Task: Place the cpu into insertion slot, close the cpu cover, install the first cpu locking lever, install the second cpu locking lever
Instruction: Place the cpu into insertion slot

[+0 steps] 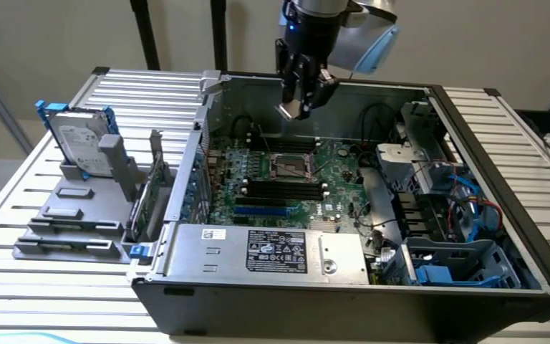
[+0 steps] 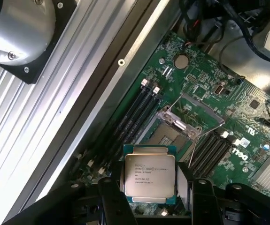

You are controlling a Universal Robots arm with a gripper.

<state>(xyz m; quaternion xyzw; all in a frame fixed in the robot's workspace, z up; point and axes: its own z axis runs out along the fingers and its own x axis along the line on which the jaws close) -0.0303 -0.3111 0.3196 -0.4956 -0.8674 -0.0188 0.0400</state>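
In the exterior view my jaws grip the cpu [image 1: 291, 110] above the far side of the open computer case [image 1: 351, 312], over the insertion slot [image 1: 289, 168]. In the wrist view the cpu [image 2: 150, 174] sits clamped between them, near the slot [image 2: 165, 136], whose cpu cover [image 2: 193, 115] is raised.

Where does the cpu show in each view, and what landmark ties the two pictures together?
Exterior view: the cpu is held in the hand, higher in the picture than the green board.
Wrist view: the cpu, printed metal top facing the camera, sits between the hand's fingers.
Shared landmark: the insertion slot, with the cpu cover lifted open.
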